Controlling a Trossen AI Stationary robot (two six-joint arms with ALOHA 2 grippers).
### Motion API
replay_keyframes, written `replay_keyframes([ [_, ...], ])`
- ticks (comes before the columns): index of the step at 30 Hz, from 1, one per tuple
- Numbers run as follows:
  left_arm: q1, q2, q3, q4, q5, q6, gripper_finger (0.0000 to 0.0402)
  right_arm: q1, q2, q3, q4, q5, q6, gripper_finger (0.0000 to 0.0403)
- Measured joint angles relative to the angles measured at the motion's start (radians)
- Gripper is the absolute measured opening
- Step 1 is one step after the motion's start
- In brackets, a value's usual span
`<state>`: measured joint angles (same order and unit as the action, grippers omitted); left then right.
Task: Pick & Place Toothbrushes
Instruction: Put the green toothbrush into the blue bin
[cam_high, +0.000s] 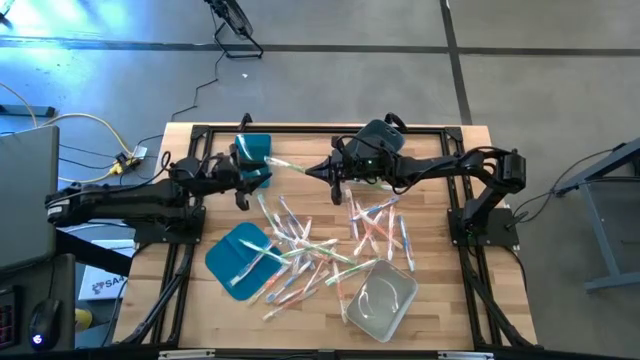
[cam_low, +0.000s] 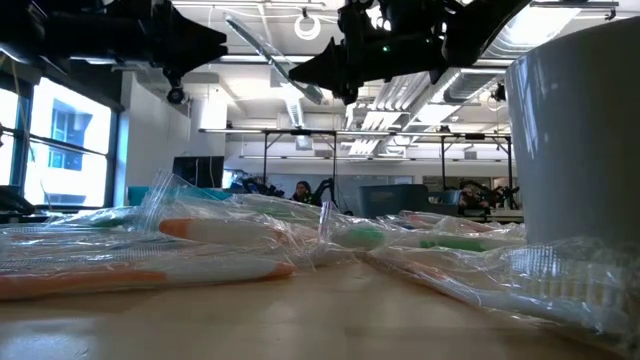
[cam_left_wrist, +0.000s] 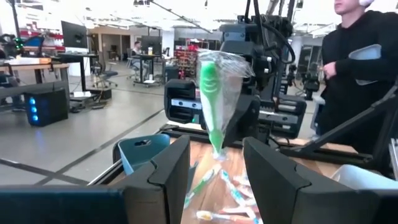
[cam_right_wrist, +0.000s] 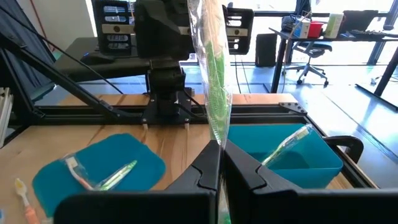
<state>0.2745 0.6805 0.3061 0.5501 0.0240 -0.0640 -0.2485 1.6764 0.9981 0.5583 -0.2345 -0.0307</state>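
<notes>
One green toothbrush in a clear wrapper (cam_right_wrist: 214, 74) hangs in the air over the table's middle, with my right gripper (cam_right_wrist: 221, 163) shut on it. The high view shows that gripper (cam_high: 312, 172) reaching in from the right. My left gripper (cam_left_wrist: 216, 148) stands open, facing it from the left. The wrapper's free end (cam_left_wrist: 217, 149) shows between the left gripper's fingers, apart from both. Several more wrapped toothbrushes (cam_high: 310, 245) lie heaped on the wooden table. A few others lie on the flat teal lid (cam_high: 238, 258), and one rests in the teal bin (cam_right_wrist: 292, 155). My right gripper pinches one end of the toothbrush's clear wrapper (cam_right_wrist: 219, 138) between its two shut fingers. The fingers come in about level from the table's right. The toothbrush sticks out beyond the fingertips toward the left arm, sloping upward (cam_low: 270, 55), clear of the table.
A clear bin (cam_high: 382, 298) stands at the near right. A dark teal bin (cam_high: 378, 135) sits at the far edge under the right arm. The teal bin (cam_high: 255, 150) stands just behind my left gripper. A person (cam_left_wrist: 360, 68) stands beyond the table.
</notes>
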Motion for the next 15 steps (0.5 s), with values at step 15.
replay_keyframes([
  [15, 0.000, 0.144, 0.000, 0.212, 0.001, -0.020, 0.0150, 0.000, 0.000, 0.000, 0.000, -0.003, 0.000, 0.0003],
])
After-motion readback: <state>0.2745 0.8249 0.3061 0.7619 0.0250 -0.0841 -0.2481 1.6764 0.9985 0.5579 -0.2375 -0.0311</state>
